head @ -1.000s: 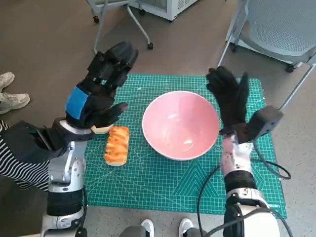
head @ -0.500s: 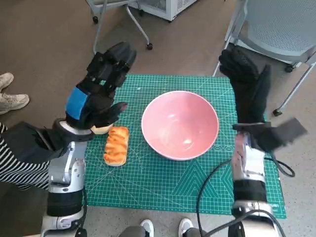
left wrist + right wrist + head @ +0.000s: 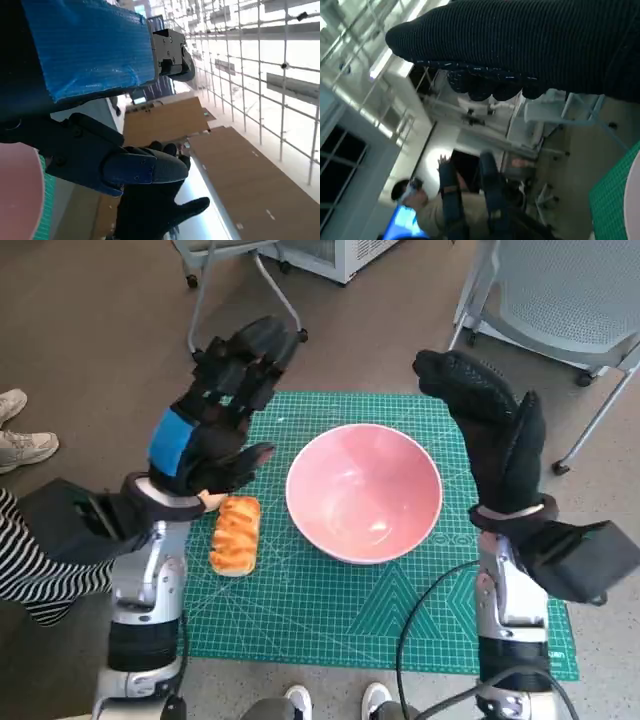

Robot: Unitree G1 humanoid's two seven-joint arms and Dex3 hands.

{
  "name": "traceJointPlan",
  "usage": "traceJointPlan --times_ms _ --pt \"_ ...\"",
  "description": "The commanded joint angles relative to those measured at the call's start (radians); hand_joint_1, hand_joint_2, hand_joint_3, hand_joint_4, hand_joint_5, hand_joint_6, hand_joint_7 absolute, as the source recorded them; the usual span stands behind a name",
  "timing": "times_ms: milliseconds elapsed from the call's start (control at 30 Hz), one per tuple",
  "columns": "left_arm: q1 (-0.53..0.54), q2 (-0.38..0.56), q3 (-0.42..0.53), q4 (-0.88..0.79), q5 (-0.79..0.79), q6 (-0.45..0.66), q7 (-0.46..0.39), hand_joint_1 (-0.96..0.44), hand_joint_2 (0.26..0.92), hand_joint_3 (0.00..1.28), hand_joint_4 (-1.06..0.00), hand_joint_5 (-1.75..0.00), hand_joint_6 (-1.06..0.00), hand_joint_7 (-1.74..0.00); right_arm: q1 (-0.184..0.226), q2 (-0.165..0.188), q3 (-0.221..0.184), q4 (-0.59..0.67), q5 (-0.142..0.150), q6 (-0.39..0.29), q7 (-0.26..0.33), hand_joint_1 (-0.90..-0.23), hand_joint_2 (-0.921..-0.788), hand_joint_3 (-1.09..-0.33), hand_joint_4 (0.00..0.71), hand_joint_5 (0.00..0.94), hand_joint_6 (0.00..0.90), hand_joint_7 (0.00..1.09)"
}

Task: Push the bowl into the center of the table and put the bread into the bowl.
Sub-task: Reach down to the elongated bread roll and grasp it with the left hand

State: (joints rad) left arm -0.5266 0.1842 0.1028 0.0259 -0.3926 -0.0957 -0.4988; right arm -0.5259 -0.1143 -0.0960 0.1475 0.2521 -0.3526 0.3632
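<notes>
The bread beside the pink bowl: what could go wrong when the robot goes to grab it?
The golden bread roll lies close to the pink bowl, so the left robot hand, raised and holding nothing, might nudge the bowl or squash the bread. The right robot hand hovers near the rim and could knock it.

Green cutting mat (image 3: 330, 610), gridded, covering the table across the middle of the frame.

Pink bowl (image 3: 364, 491), upright, at the centre of the mat, nothing inside.

Bread (image 3: 237, 534), golden and ridged, lying on the mat just left of the bowl, a narrow gap between them.

Left hand (image 3: 212, 420), black with blue tape, raised at centre left above the mat's left edge and the bread's far end, fingers spread, holding nothing.

Right hand (image 3: 490, 432), black knitted glove, raised at upper right beside the bowl's right rim, fingers extended, holding nothing.

Chair (image 3: 570, 300), grey mesh, upper right corner.

White shoe (image 3: 22, 445) of a person, left edge.
</notes>
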Motion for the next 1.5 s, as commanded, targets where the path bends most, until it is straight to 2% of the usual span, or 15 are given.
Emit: traceJointPlan --times_ms 33,233,433,633,700,833,933,1133,1300,1433,1500 --pt "-0.029 -0.018 -0.011 0.003 -0.010 -0.003 -0.009 -0.61 0.921 0.29 -0.08 -0.05 0.00 -0.57 0.034 -0.022 0.004 -0.037 0.000 0.060 -0.001 -0.670 -0.921 -0.737 0.178 0.006 0.023 0.64" --pt "-0.033 -0.029 -0.017 -0.005 -0.020 0.003 -0.020 -0.59 0.921 0.31 -0.07 -0.05 0.00 -0.57 0.041 -0.031 0.000 -0.076 -0.013 0.099 -0.023 -0.675 -0.921 -0.731 0.180 0.006 0.016 0.66" --pt "-0.030 -0.024 -0.013 -0.014 -0.022 0.011 -0.030 -0.58 0.921 0.32 -0.07 -0.06 0.00 -0.56 0.043 -0.035 -0.001 -0.089 -0.029 0.110 -0.039 -0.687 -0.921 -0.727 0.183 0.007 0.016 0.66" --pt "-0.020 0.016 0.001 -0.031 -0.011 0.025 -0.041 -0.57 0.915 0.32 -0.06 -0.06 0.00 -0.55 0.041 -0.033 0.001 -0.088 -0.025 0.109 -0.041 -0.688 -0.921 -0.728 0.185 0.007 0.017 0.66" --pt "-0.019 0.049 0.007 -0.023 0.020 -0.006 -0.055 -0.57 0.909 0.32 -0.07 -0.06 0.00 -0.56 0.040 -0.033 0.002 -0.092 -0.027 0.111 -0.044 -0.688 -0.921 -0.729 0.185 0.007 0.017 0.66" --pt "-0.037 0.149 0.019 0.038 0.138 -0.145 -0.085 -0.55 0.885 0.30 -0.08 -0.08 0.00 -0.58 0.043 -0.032 0.005 -0.101 -0.029 0.115 -0.049 -0.688 -0.921 -0.731 0.182 0.005 0.018 0.66" --pt "-0.070 0.262 0.026 0.117 0.248 -0.290 -0.111 -0.51 0.864 0.29 -0.10 -0.09 0.00 -0.59 0.046 -0.034 0.003 -0.100 -0.026 0.115 -0.047 -0.688 -0.921 -0.731 0.182 0.005 0.020 0.66" --pt "-0.130 0.427 0.009 0.243 0.321 -0.438 -0.206 -0.44 0.797 0.21 -0.15 -0.11 0.00 -0.66 0.050 -0.037 -0.002 -0.093 -0.020 0.111 -0.043 -0.690 -0.921 -0.729 0.183 0.005 0.023 0.67" --pt "-0.167 0.521 -0.030 0.338 0.334 -0.528 -0.308 -0.32 0.777 0.07 -0.22 -0.08 -0.09 -0.62 0.049 -0.039 -0.007 -0.083 -0.015 0.106 -0.039 -0.690 -0.921 -0.727 0.186 0.006 0.026 0.67" --pt "-0.188 0.569 -0.068 0.403 0.385 -0.648 -0.339 -0.25 0.764 0.03 -0.26 -0.05 -0.17 -0.53 0.045 -0.037 -0.009 -0.069 -0.008 0.103 -0.034 -0.688 -0.921 -0.727 0.186 0.006 0.026 0.67" --pt "-0.195 0.589 -0.089 0.433 0.419 -0.717 -0.343 -0.20 0.755 0.01 -0.30 -0.03 -0.24 -0.42 0.042 -0.036 -0.010 -0.061 -0.003 0.100 -0.031 -0.688 -0.921 -0.727 0.186 0.005 0.026 0.67"
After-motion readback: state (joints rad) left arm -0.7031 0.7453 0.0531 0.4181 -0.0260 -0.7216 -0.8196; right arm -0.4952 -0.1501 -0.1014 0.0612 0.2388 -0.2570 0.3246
